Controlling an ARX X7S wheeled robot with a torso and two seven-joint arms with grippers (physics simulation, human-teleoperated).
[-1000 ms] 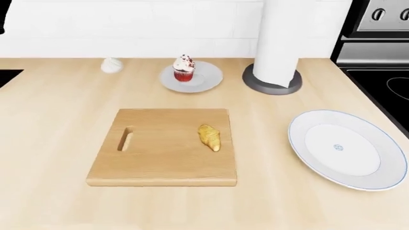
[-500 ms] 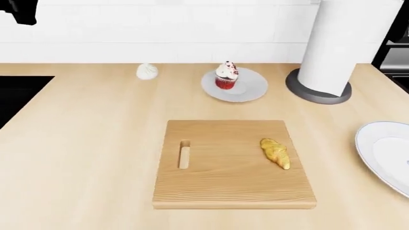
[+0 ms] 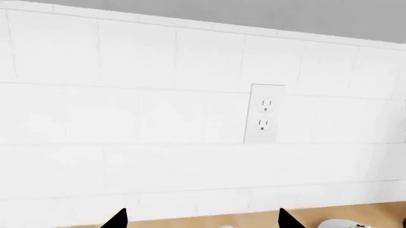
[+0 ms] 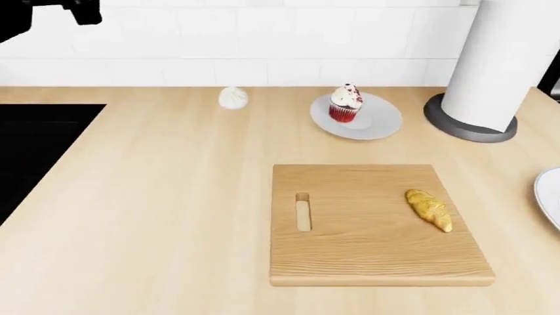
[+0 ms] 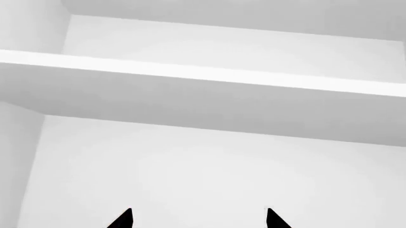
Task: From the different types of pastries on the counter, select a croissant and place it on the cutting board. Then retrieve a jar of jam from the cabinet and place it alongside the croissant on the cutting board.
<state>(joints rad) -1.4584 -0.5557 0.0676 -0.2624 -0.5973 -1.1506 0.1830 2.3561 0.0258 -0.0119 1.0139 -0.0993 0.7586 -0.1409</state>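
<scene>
The golden-brown croissant lies on the right part of the wooden cutting board on the beige counter. The red cupcake stands on a small grey plate behind the board. The white bun sits to its left; a bit of it shows in the left wrist view. My left gripper is open and empty, raised before the tiled wall; part of that arm shows at the head view's top left. My right gripper is open and empty, facing bare white cabinet shelves. No jam jar is in view.
A paper towel roll on a dark base stands at the back right. A white plate's rim shows at the right edge. A black sink opening cuts the counter at the left. A wall outlet is on the tiles.
The head view has panned left: board, croissant and cupcake shifted right in the picture, the white plate nearly left it, and the black opening grew at the left.
</scene>
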